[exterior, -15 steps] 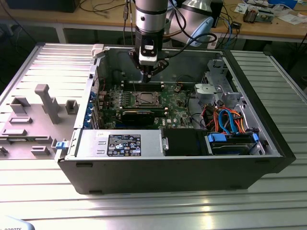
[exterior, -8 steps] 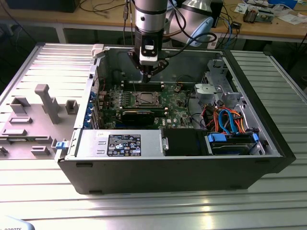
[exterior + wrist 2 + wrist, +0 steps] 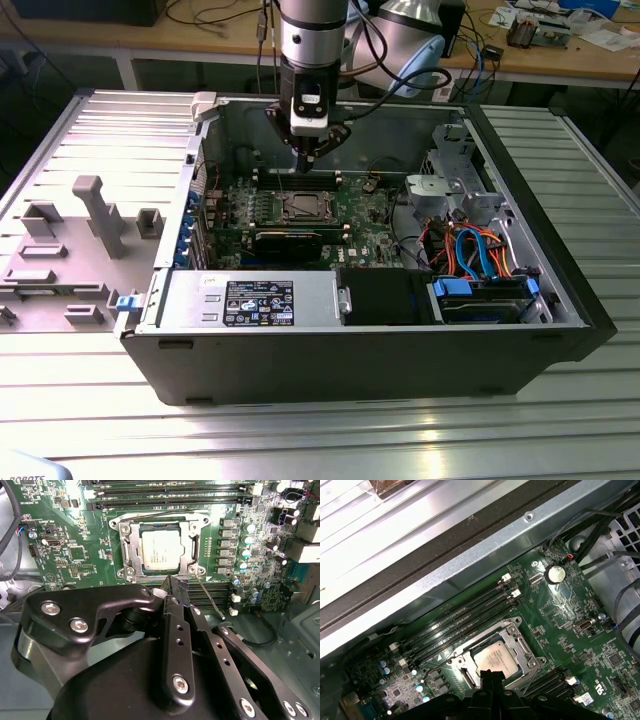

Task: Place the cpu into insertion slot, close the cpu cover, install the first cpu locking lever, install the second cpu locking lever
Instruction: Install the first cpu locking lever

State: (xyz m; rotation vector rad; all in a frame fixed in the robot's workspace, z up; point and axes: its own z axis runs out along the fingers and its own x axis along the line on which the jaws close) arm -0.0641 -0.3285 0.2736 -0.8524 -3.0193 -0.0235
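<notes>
**As wire lever [image 3: 210, 595] juts free, cpu [image 3: 160, 550] sits covered**

Your gripper [image 3: 172, 584] hangs near the board [image 3: 75, 555], fingers pinched shut on nothing, prob. to push as one blunt tip. Just past it the cpu lies in the insertion slot [image 3: 121, 572] w/ the cpu cover [image 3: 192, 542] down over it. Memory slots [image 3: 170, 500] run beyond.

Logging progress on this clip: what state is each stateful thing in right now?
cpu: seated in the insertion slot.
cpu cover: lowered over the cpu.
Straight locking lever: sticking out, unlatched.
Curved locking lever: lying along the slot's edge.
End effector: shut, empty.
Computer case: side open.
</notes>
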